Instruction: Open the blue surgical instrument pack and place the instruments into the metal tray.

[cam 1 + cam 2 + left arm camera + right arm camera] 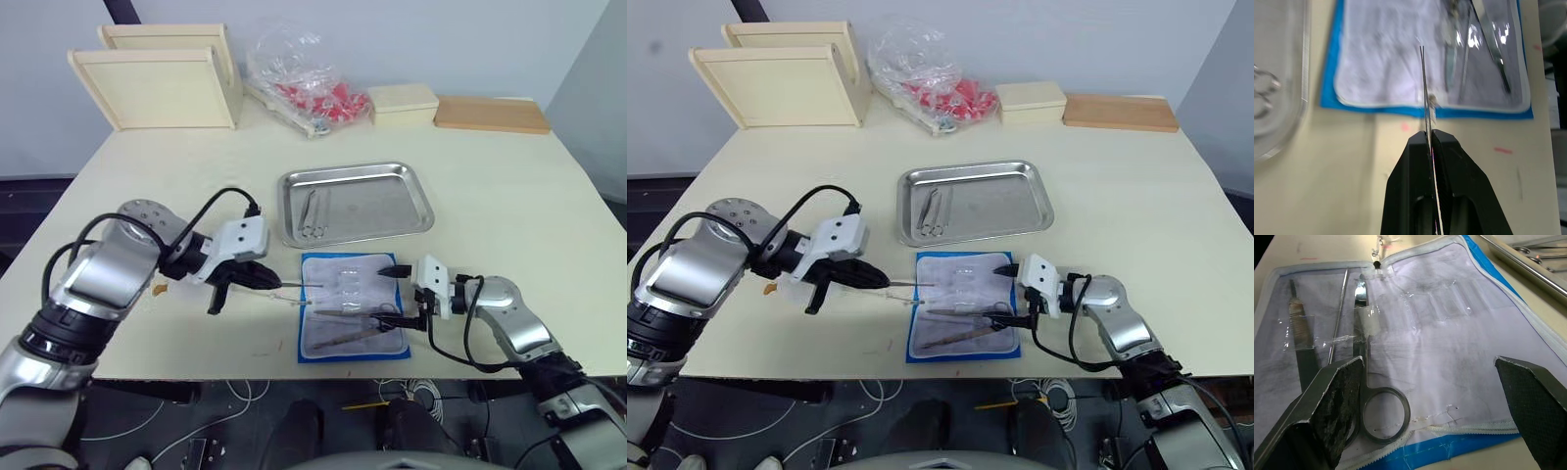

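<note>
The blue surgical instrument pack (pixel 353 305) lies open near the table's front edge, pale lining up. Ring-handled scissors (pixel 1365 347), a flat handle (pixel 1300 333) and a thin rod (pixel 1338 318) rest in its pockets. My left gripper (pixel 274 281) hovers just left of the pack, shut on a pair of slim tweezers whose tips reach over the lining. My right gripper (pixel 407 294) stands open at the pack's right edge, its fingers (pixel 1337 401) either side of the scissors' ring end. The metal tray (pixel 382 206) sits behind the pack with two instruments (pixel 312 213) in its left part.
Two pale wooden framed trays (pixel 162 83) stand at the back left. A clear bag of red items (pixel 304 83), a pale box (pixel 402 103) and a wooden board (pixel 492 113) line the back edge. The table's front edge runs just below the pack.
</note>
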Controlling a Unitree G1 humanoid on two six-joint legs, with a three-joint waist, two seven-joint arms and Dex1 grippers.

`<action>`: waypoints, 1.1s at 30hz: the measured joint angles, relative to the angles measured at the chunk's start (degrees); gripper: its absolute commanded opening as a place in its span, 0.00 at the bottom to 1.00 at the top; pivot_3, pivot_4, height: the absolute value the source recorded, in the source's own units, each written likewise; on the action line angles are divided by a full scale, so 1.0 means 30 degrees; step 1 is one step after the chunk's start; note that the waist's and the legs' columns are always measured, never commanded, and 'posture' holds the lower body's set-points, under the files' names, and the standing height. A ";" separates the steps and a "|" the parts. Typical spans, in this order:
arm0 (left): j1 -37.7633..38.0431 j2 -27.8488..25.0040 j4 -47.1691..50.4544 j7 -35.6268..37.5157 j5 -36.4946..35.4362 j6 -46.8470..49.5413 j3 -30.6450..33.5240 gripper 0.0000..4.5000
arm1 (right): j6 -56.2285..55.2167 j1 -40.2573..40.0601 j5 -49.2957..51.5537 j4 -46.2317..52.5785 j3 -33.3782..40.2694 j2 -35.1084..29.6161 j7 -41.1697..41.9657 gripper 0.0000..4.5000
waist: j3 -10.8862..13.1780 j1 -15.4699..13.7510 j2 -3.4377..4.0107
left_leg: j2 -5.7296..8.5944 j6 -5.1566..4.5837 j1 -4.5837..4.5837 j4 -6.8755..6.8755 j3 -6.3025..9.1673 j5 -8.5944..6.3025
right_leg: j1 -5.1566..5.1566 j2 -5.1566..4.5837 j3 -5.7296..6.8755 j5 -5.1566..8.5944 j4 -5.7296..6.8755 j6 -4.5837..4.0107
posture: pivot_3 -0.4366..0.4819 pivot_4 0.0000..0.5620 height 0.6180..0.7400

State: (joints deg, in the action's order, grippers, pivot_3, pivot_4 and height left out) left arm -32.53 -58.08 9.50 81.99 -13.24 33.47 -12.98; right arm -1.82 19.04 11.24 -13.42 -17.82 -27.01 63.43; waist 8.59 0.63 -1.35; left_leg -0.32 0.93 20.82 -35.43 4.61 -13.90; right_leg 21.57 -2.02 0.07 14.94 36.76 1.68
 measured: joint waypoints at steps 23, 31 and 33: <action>-0.3319 1.0450 -0.2774 -1.3751 0.0896 0.4887 0.1720 0.00 | -0.2170 0.0734 0.0497 -0.2259 0.0264 0.0120 0.2294 1.00 | 0.0046 0.0057 -0.0056 | 0.0017 0.0001 -0.0014 -0.0022 -0.0008 0.0000 | -0.0011 0.0004 -0.0024 -0.0048 0.0030 0.0078 | 0.48 0.27 1.00; -0.3505 1.5044 -0.5643 -2.0925 0.2784 0.4629 0.2504 0.00 | -0.2588 0.0727 0.0495 -0.2490 0.0262 0.0162 0.2177 1.00 | 0.0036 0.0039 -0.0066 | 0.0022 0.0006 -0.0027 -0.0042 -0.0007 0.0001 | -0.0022 -0.0002 -0.0028 -0.0056 0.0037 0.0084 | 0.48 0.27 1.00; -0.3552 1.5656 -0.6034 -2.2051 0.3076 0.4659 0.2689 0.00 | -0.2609 0.0729 0.0495 -0.2493 0.0260 0.0170 0.2114 1.00 | 0.0036 0.0050 -0.0067 | 0.0021 0.0007 -0.0025 -0.0045 -0.0012 0.0001 | -0.0022 -0.0002 -0.0031 -0.0060 0.0039 0.0087 | 0.48 0.27 1.00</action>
State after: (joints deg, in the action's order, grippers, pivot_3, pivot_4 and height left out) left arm -43.19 -11.11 -8.60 15.84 -4.01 47.44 -4.91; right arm -9.64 21.23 12.73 -20.90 -17.03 -26.50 69.77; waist 8.70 0.78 -1.55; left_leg -0.26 0.95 20.75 -35.57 4.57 -13.89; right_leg 21.51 -2.03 -0.03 14.76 36.87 1.94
